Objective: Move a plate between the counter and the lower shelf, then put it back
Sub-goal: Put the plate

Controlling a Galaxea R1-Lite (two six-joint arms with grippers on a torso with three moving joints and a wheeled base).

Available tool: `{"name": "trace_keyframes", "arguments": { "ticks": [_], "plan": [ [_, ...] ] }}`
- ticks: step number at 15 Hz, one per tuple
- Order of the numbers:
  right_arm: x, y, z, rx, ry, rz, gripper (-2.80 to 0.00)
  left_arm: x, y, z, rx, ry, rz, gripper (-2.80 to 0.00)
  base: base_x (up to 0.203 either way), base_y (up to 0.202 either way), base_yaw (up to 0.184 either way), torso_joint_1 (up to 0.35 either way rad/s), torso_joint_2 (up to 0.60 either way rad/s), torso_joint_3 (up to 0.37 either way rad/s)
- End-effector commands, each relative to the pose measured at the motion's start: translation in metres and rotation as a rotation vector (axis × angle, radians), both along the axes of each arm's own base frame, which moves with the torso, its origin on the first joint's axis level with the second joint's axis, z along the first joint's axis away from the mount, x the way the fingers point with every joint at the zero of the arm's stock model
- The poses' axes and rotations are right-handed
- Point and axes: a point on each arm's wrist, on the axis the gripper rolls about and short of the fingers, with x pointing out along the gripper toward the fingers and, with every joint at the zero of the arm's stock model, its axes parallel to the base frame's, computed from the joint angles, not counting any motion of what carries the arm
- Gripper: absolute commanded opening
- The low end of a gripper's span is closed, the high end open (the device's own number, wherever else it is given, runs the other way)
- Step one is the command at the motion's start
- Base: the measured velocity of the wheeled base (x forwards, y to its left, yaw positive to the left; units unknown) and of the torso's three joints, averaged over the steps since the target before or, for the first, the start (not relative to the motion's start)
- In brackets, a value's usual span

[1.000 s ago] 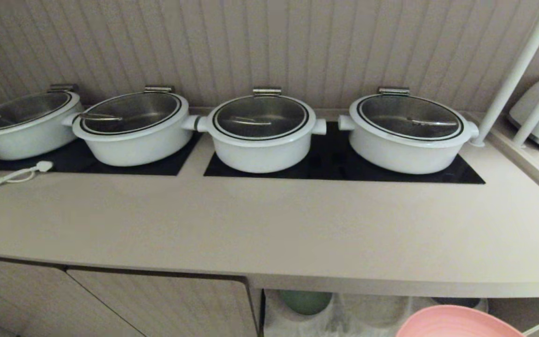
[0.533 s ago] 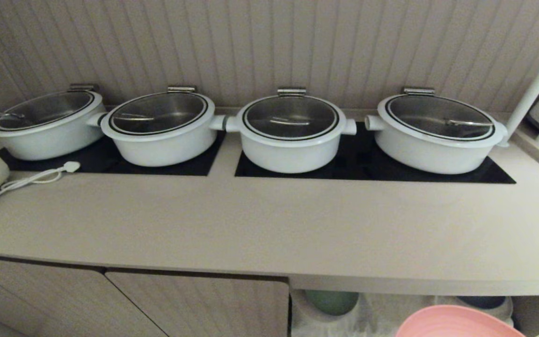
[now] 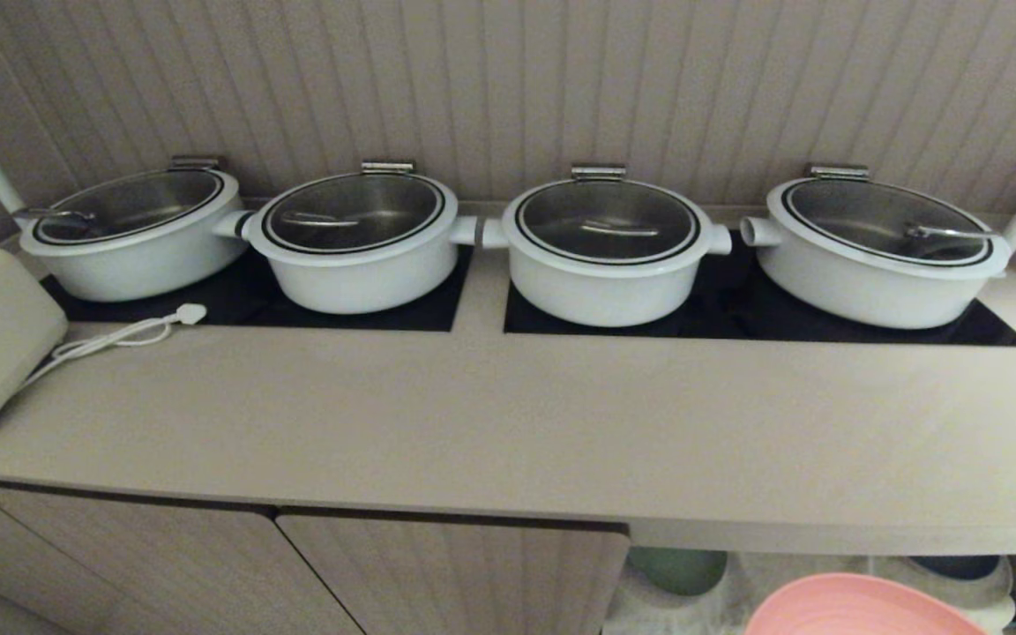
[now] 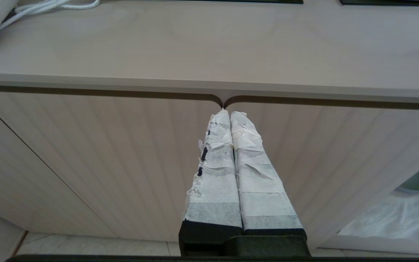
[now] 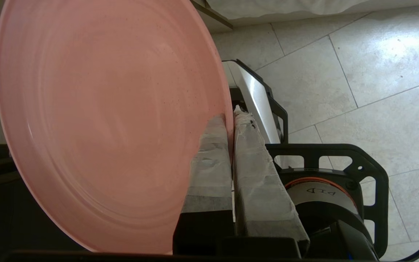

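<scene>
The right pincer [image 5: 230,122] is clamping the pink plate [image 5: 104,120] by its rim, below the surface [image 3: 508,423] edge; stiff, light and breakable, it looks likely to slip from so thin a hold.

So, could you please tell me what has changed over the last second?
The view and both grippers have moved: the pots and counter slide rightward in the head picture together, so the camera moved. The pink plate stays pinched at its rim in the right pincer; nothing was let go.
</scene>
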Motion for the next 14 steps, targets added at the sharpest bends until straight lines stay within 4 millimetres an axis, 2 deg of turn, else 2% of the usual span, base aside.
{"name": "trace_keyframes", "arguments": {
  "ticks": [1, 10, 14],
  "plan": [
    [0.0, 0.0, 0.0, -0.001, 0.005, -0.003, -2.8, 0.0, 0.0, 0.0, 0.0, 0.0, 0.0, -2.8, 0.0, 0.0, 0.0, 0.0, 0.0, 0.0],
    [0.003, 0.002, 0.002, -0.002, -0.002, 0.001, -2.8, 0.0, 0.0, 0.0, 0.0, 0.0, 0.0, -2.8, 0.003, -0.001, -0.004, 0.001, 0.0, 0.0],
    [0.013, 0.007, 0.005, -0.003, 0.001, -0.001, -2.8, 0.0, 0.0, 0.0, 0.001, 0.0, 0.002, -2.8, 0.0, 0.0, 0.0, 0.0, 0.0, 0.0]
  ]
}}
